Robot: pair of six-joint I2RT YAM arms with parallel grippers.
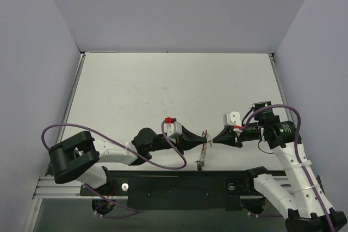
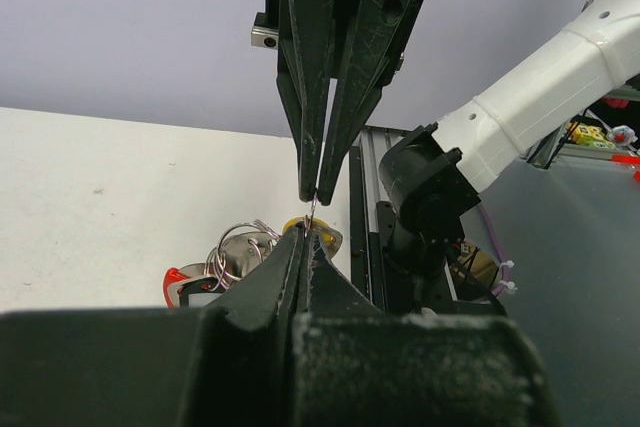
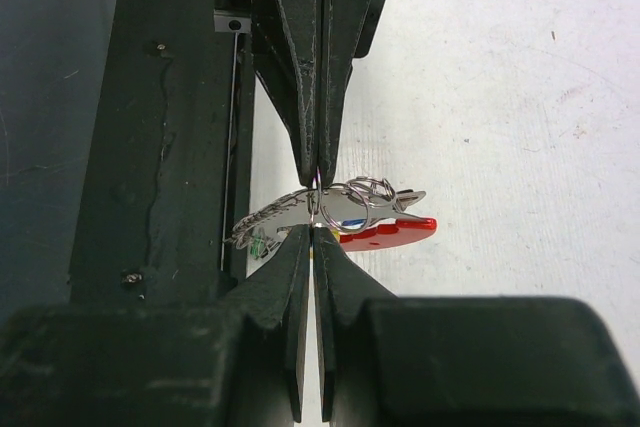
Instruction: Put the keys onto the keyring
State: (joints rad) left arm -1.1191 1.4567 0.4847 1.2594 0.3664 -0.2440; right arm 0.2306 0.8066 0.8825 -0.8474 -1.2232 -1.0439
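Observation:
My two grippers meet tip to tip high over the near middle of the table. The left gripper (image 1: 207, 141) and the right gripper (image 1: 214, 140) are both shut on the thin wire of the keyring (image 1: 205, 134), whose silvery chain (image 1: 200, 158) hangs down. In the right wrist view the right gripper (image 3: 315, 232) pinches the keyring (image 3: 345, 202) from below and the left gripper (image 3: 318, 177) from above. A red-headed key (image 3: 395, 232) and silvery keys hang under the ring, with a green bit (image 3: 258, 242) by the chain (image 3: 265, 219). The left wrist view shows the left gripper (image 2: 307, 232), the right gripper (image 2: 312, 195), small rings (image 2: 238, 245), a red key (image 2: 178, 282) and a yellow head (image 2: 330, 239).
The black base rail (image 1: 179, 188) runs along the table's near edge, just under the hanging chain. Purple cables (image 1: 163, 161) loop beside both arms. The white table (image 1: 174, 85) is walled on three sides.

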